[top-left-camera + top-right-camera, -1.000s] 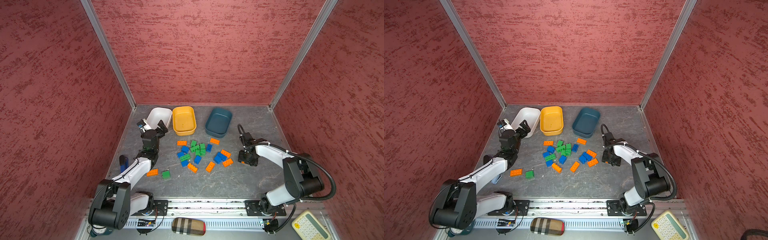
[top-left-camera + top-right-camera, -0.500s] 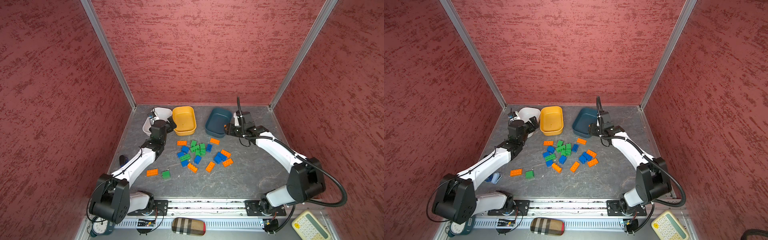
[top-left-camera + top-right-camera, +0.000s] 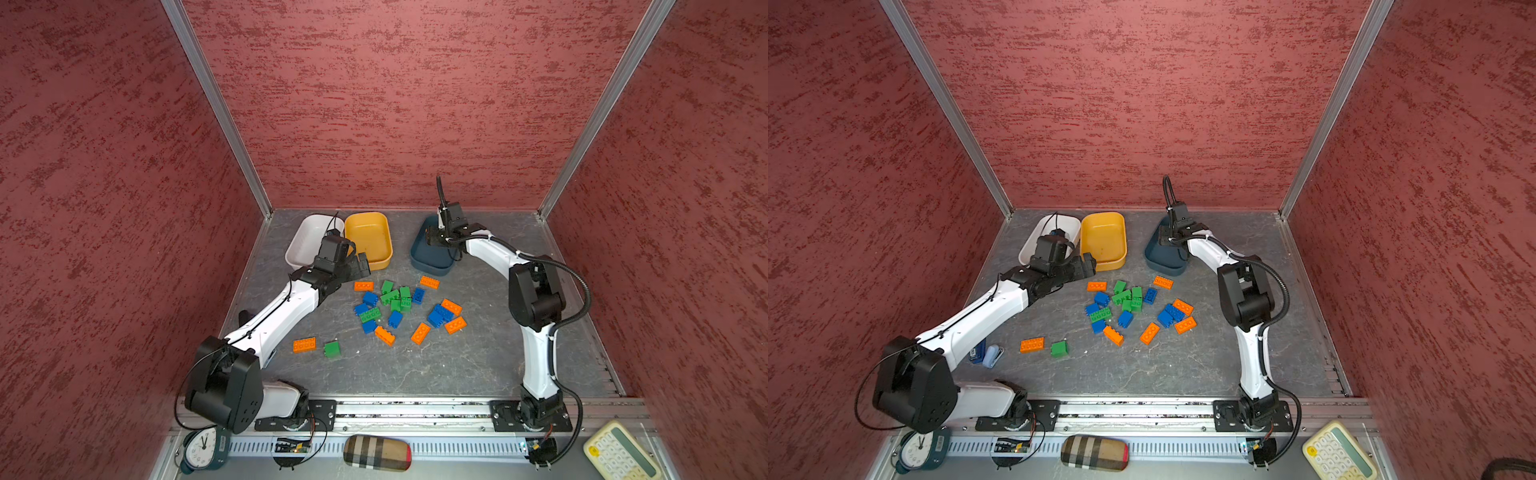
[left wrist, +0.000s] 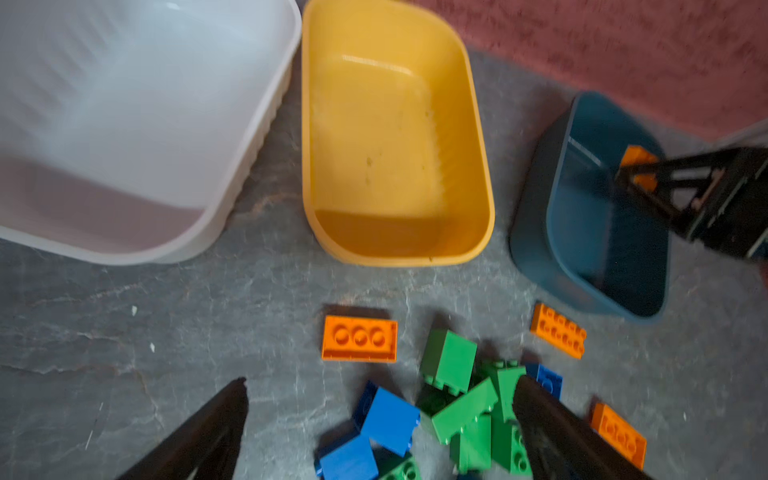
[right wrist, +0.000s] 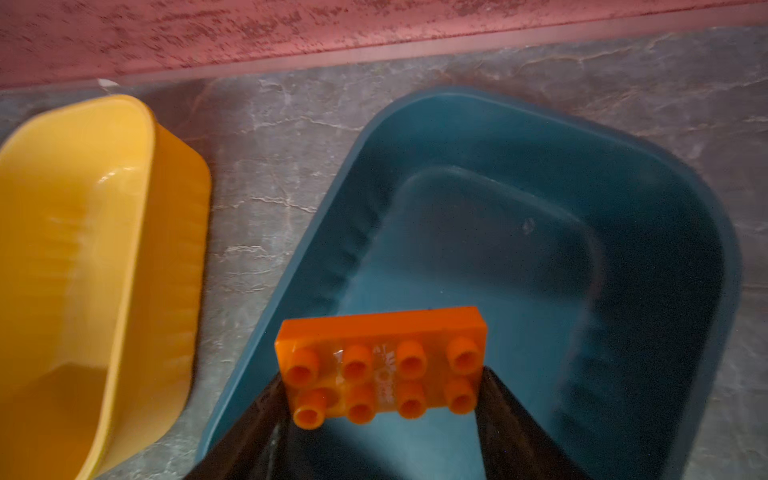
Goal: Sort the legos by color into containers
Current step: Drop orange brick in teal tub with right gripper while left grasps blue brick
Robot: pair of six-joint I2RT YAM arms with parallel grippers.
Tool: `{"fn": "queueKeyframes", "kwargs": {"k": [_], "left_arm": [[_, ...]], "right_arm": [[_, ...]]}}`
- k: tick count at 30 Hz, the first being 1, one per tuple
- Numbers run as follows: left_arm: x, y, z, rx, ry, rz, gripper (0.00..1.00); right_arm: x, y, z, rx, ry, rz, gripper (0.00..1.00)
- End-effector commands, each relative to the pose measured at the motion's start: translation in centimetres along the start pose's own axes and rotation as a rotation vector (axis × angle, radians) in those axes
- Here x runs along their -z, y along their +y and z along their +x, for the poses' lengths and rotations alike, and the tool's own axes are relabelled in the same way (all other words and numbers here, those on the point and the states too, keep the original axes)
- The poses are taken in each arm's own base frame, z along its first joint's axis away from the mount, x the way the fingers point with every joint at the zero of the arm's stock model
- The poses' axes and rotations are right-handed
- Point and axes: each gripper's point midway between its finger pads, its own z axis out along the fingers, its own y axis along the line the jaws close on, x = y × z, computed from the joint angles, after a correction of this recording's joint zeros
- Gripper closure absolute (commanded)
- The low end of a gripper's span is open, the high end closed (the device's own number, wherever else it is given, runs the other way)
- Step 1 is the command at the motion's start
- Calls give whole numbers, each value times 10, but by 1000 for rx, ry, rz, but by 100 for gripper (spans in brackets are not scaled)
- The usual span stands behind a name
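Legos (image 3: 399, 303): you have most of them in a loose heap mid-table on the grey marbled tabletop (image 3: 457, 365), in front of the three tubs. They are hard glossy plastic with studs, orange, blue and green, square and oblong.

- White tub (image 3: 303, 245), leftmost of the back row: a smooth rounded rectangle with fine ribs on its inner wall.
- Your left gripper (image 4: 380, 386) hangs near the yellow tub's front corner. Its black tapered fingers (image 4: 199, 436) are spread wide, with nothing between them.
- Two strays lie near the left arm, apart from the heap: an oblong orange brick (image 3: 304, 345) and, just beside it, a square green brick (image 3: 332, 349).
- Yellow tub (image 3: 370, 237), just beside the white one: same shape, glossy, ribbed walls.
- Upturned orange brick (image 4: 359, 338), between the yellow tub and the heap: it lies underside up, showing three round tubes.
- Teal tub (image 3: 424, 257), apart from the yellow one and set at an angle: dark, with ribbed inner walls.
- Your right gripper (image 5: 382, 386) is over the teal tub, jaws partly closed on the short ends of a thin orange plate (image 5: 380, 332). The plate has eight studs in two rows. An embossed mark between the studs is too blurred to read.
- Front rail: clock (image 3: 203, 442), plaid case (image 3: 377, 453) and cream calculator (image 3: 621, 451). The key legends are too small to read.
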Motion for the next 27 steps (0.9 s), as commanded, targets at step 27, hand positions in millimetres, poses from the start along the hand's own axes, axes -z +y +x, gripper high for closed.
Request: {"fn": "queueKeyframes", "kwargs": {"k": [27], "left_arm": [[-80,-17,109,-457,653,-50,34]], "right_arm": [[146,-10,-36,-84,-441,-44,1]]}}
